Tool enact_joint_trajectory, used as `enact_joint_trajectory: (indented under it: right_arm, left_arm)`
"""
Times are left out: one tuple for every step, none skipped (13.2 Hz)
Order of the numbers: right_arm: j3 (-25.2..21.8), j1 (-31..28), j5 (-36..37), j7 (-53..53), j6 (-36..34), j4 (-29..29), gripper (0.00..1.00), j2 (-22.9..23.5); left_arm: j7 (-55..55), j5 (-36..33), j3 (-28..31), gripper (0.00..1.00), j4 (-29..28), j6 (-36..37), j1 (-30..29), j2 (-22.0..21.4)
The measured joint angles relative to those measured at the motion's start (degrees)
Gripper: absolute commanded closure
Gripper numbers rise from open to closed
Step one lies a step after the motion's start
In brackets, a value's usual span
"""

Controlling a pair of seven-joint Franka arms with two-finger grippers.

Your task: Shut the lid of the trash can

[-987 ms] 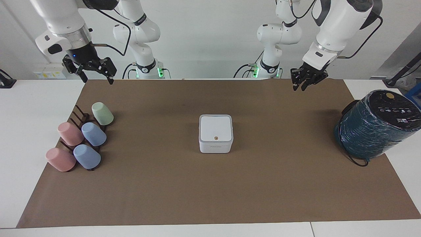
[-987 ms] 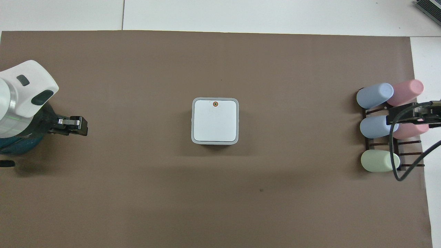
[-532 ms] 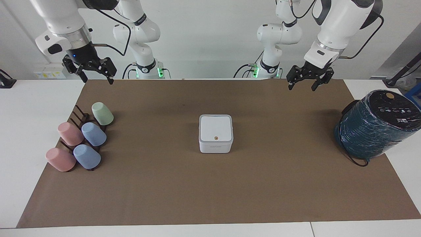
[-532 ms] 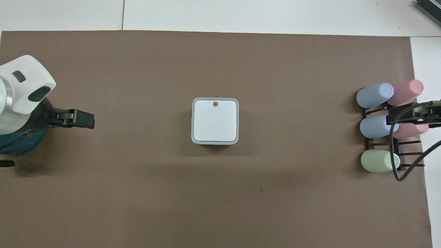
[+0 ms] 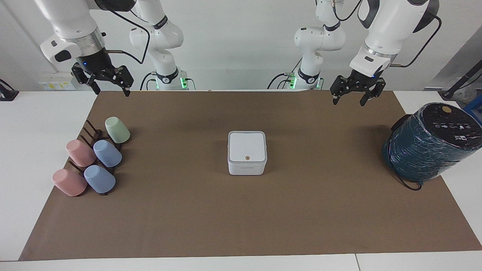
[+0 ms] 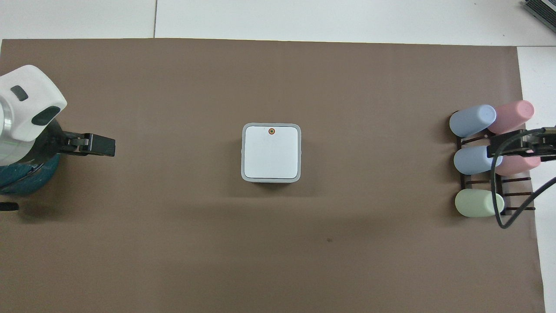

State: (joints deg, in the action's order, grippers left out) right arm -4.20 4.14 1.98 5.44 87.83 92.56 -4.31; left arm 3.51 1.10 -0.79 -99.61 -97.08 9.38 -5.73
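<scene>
The white square trash can (image 5: 246,168) stands in the middle of the brown mat. Its lid (image 5: 247,146) lies flat and closed on top, with the orange dot on the edge farther from the robots; it also shows in the overhead view (image 6: 271,153). My left gripper (image 5: 348,101) hangs open and empty in the air over the mat, toward the left arm's end, well apart from the can. My right gripper (image 5: 112,92) hangs open and empty over the rack of cups at the right arm's end.
A large dark teal wrapped cylinder (image 5: 429,146) with a black top stands at the left arm's end. A dark rack (image 5: 92,133) with several pastel cups lies at the right arm's end. The brown mat (image 5: 241,218) covers most of the white table.
My left gripper has turned at the wrist, so its fingers now show spread apart, and it has shifted slightly. The right arm, the can and the lid have not moved.
</scene>
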Motion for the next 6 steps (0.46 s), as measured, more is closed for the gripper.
enact_joint_trajectory:
  right_arm:
    - [0.0, 0.0, 0.0, 0.0, 0.0, 0.0, 0.00, 0.0]
    - [0.0, 0.0, 0.0, 0.0, 0.0, 0.0, 0.00, 0.0]
    - [0.0, 0.0, 0.0, 0.0, 0.0, 0.0, 0.00, 0.0]
    - [0.0, 0.0, 0.0, 0.0, 0.0, 0.0, 0.00, 0.0]
    - [0.0, 0.0, 0.0, 0.0, 0.0, 0.0, 0.00, 0.0]
    - [0.0, 0.0, 0.0, 0.0, 0.0, 0.0, 0.00, 0.0]
  left_arm:
    - [0.0, -0.2, 0.0, 0.00, 0.2, 0.0, 0.0, 0.0]
    - [0.0, -0.3, 0.0, 0.00, 0.3, 0.0, 0.0, 0.0]
    - [0.0, -0.3, 0.0, 0.00, 0.3, 0.0, 0.0, 0.0]
    - [0.0, -0.4, 0.0, 0.00, 0.3, 0.0, 0.0, -0.1]
    - [0.0, -0.4, 0.0, 0.00, 0.3, 0.0, 0.0, -0.1]
    - [0.0, -0.4, 0.0, 0.00, 0.3, 0.0, 0.0, -0.1]
